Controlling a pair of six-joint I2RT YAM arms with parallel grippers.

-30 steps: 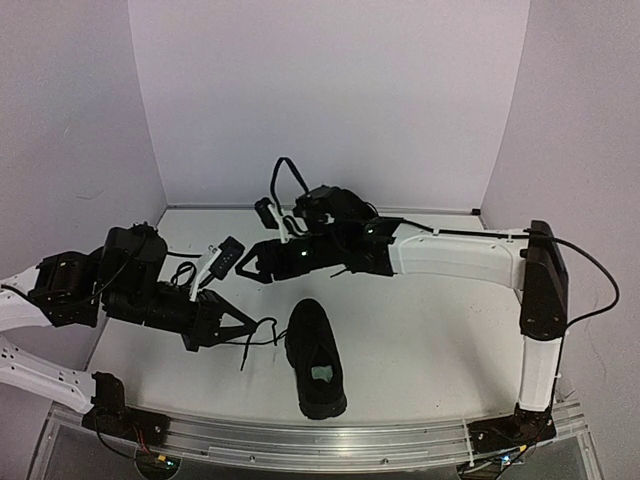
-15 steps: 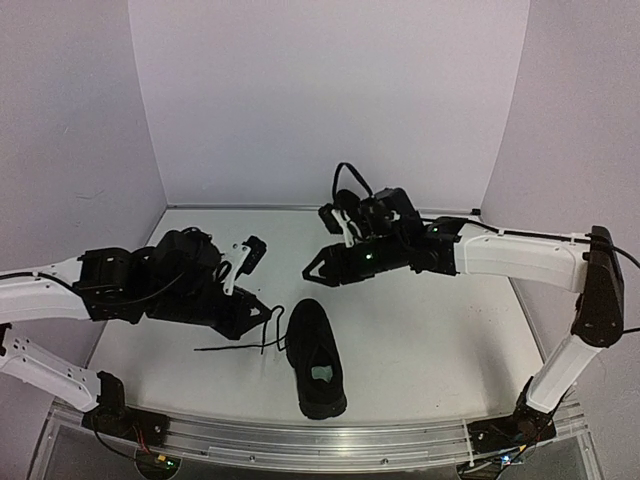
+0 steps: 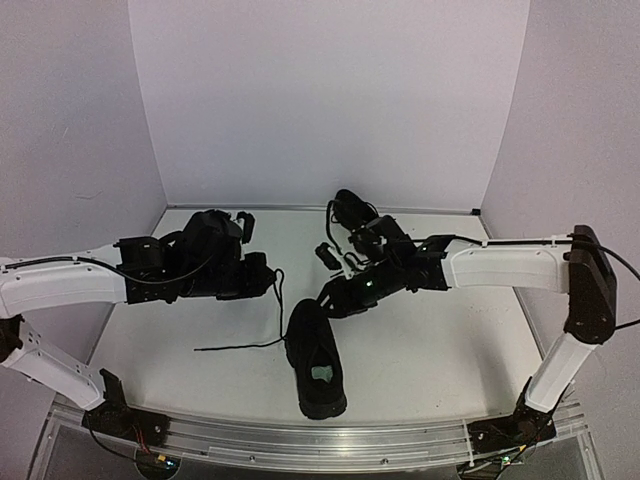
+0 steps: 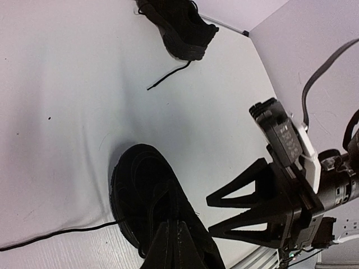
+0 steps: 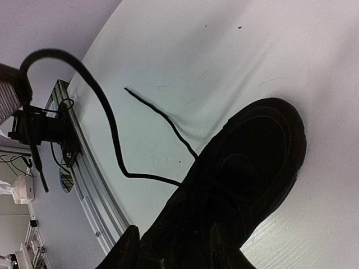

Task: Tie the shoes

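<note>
A lace (image 3: 281,310) of the near shoe (image 3: 318,365) is being pinched aloft by the left pincer (image 3: 269,276); the right pincer (image 4: 212,214) is being held spread over its toe.

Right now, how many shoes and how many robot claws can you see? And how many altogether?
Small black low-top sneakers: 2, the near sneaker and the far sneaker
Black two-finger robot grippers: 2, the left gripper, pinching a thin black lace, and the right gripper
Total: 4
</note>
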